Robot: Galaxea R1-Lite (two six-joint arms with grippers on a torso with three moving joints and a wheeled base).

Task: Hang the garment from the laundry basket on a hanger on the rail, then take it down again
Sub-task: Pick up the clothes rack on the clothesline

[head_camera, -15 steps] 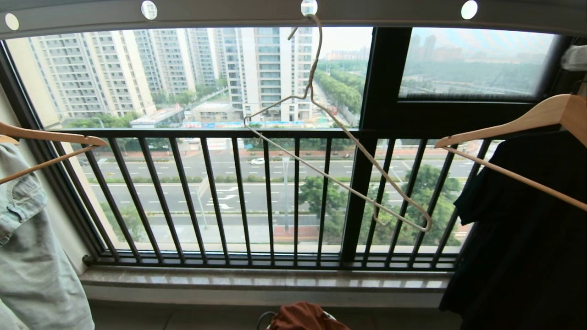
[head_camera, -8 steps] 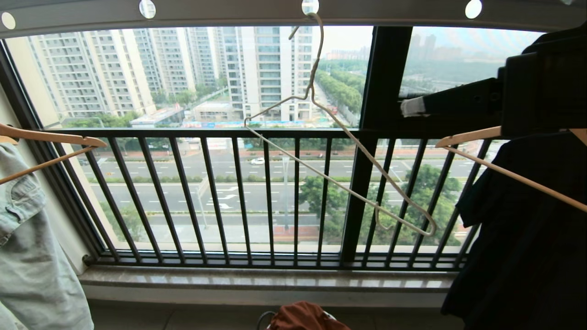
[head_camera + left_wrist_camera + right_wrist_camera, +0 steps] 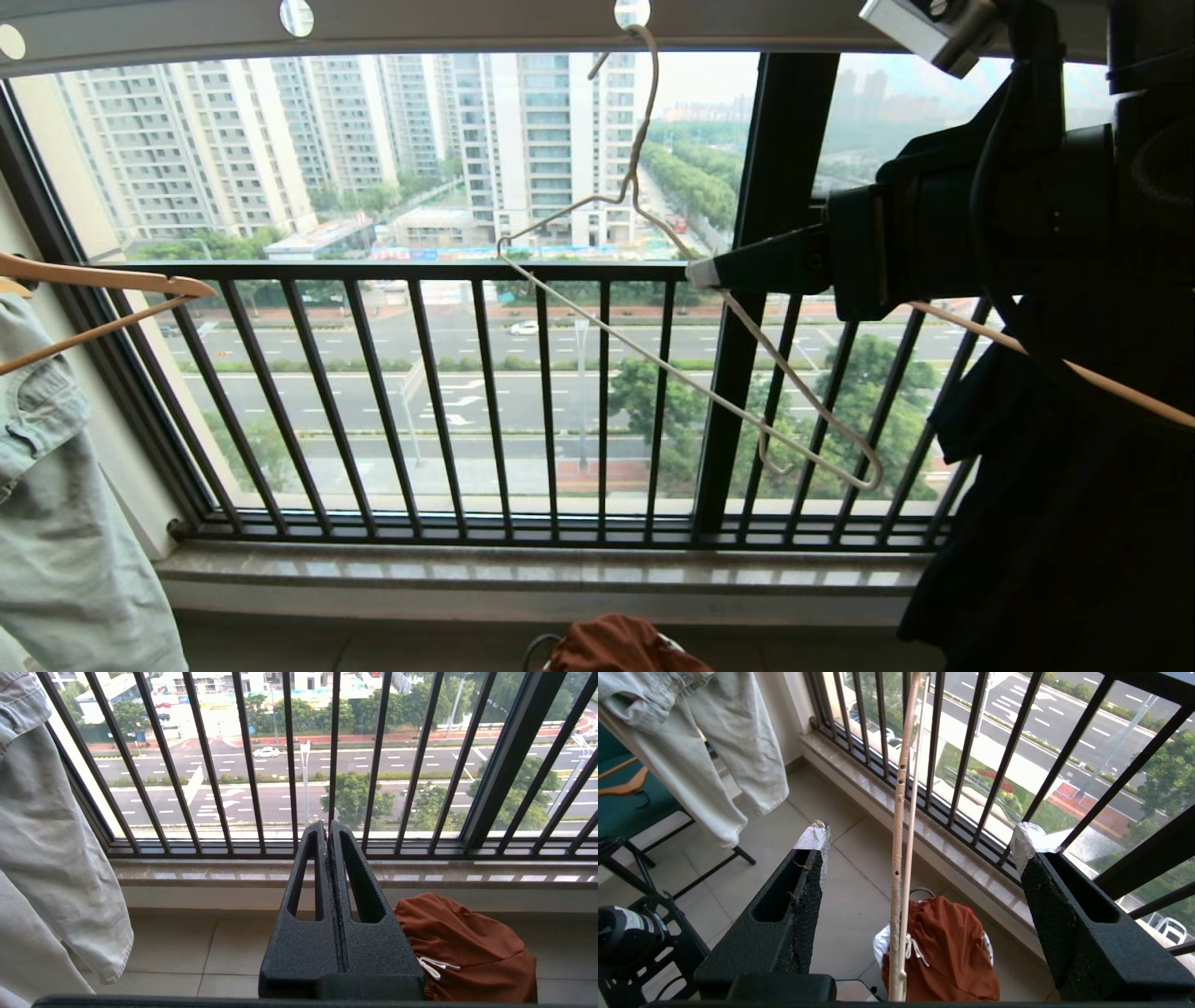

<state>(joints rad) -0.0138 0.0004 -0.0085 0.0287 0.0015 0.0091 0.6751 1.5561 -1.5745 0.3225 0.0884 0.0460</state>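
Pale denim piece (image 3: 56, 504) — black T-shirt (image 3: 1055, 523)

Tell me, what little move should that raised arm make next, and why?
Probably close the right hand on the hanger. Its fingers stand wide apart with the thin cream wire running between them, touching neither. The shorts lie in the basket below, so the hanger likely comes first.
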